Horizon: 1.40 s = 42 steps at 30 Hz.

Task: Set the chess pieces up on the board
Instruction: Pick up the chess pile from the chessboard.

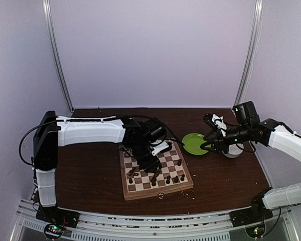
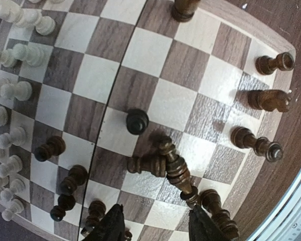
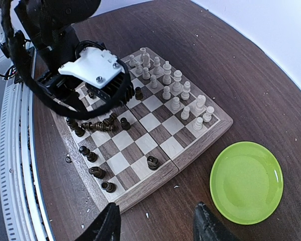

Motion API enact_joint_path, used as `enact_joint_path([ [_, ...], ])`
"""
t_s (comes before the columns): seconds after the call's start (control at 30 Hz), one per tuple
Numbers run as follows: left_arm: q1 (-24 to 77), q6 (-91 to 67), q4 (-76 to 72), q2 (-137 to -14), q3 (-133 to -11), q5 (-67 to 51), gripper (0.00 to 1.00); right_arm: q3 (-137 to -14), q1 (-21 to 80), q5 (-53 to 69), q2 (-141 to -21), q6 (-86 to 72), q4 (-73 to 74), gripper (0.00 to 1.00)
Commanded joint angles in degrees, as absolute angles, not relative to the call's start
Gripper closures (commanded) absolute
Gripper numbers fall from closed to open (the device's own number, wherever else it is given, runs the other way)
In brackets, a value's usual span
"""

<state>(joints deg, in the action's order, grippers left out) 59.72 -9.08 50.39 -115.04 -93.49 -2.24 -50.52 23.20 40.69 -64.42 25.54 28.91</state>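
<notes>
The board (image 1: 158, 192) lies at the table's middle, under my left arm. My left gripper (image 2: 158, 228) hangs low over the dark side, open, with nothing between its fingertips (image 2: 115, 225). Just ahead of it two dark chess pieces lie toppled against each other: a long one (image 2: 178, 168) and a short one (image 2: 148, 164). A dark pawn (image 2: 137, 121) stands beyond them. More dark pieces (image 2: 268, 100) stand along the near edge rows. Pale pieces (image 3: 175, 90) are lined up on the far side of the board (image 3: 155, 178). My right gripper (image 3: 158, 228) is open and empty, off the board over bare table.
A round green plate (image 1: 194, 143) lies right of the board, just below my right gripper (image 1: 208, 143), and shows bare in the right wrist view (image 3: 246, 183). A white bowl (image 1: 233, 152) sits behind that arm. Small crumbs dot the brown table (image 1: 90, 170). My left gripper (image 1: 153, 155) covers part of the board's dark side.
</notes>
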Motion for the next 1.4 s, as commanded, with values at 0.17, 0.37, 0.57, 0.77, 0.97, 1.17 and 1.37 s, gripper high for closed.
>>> enact_joint_path([
  [0.17,59.9,-9.0,53.1,-120.4,-97.6,-4.8,0.55,-52.1,22.7,41.1,-63.5,25.9,29.0,0.51],
  [0.37,59.9,-7.9,53.3,-121.8,-98.4,-2.7,0.55,-52.1,22.7,41.1,-64.0,26.1,29.1,0.51],
  [0.57,60.0,-6.6,54.0,-122.3,-98.2,-0.6,0.56,-52.2,22.7,41.1,-64.3,26.2,29.2,0.51],
  [0.77,60.0,-6.2,54.3,-121.8,-97.8,-2.6,0.57,-52.2,22.7,41.1,-64.7,26.2,29.2,0.51],
  [0.97,60.0,-6.5,53.1,-121.8,-97.9,-4.1,0.56,-52.4,22.7,41.2,-65.0,26.2,29.3,0.51],
  [1.17,60.5,-7.9,51.9,-123.0,-98.4,-6.2,0.55,-52.4,22.7,41.2,-65.0,26.2,29.4,0.51],
  [1.37,60.6,-6.5,51.9,-123.7,-97.5,-1.3,0.56,-52.4,22.7,41.2,-65.1,26.4,29.4,0.51],
])
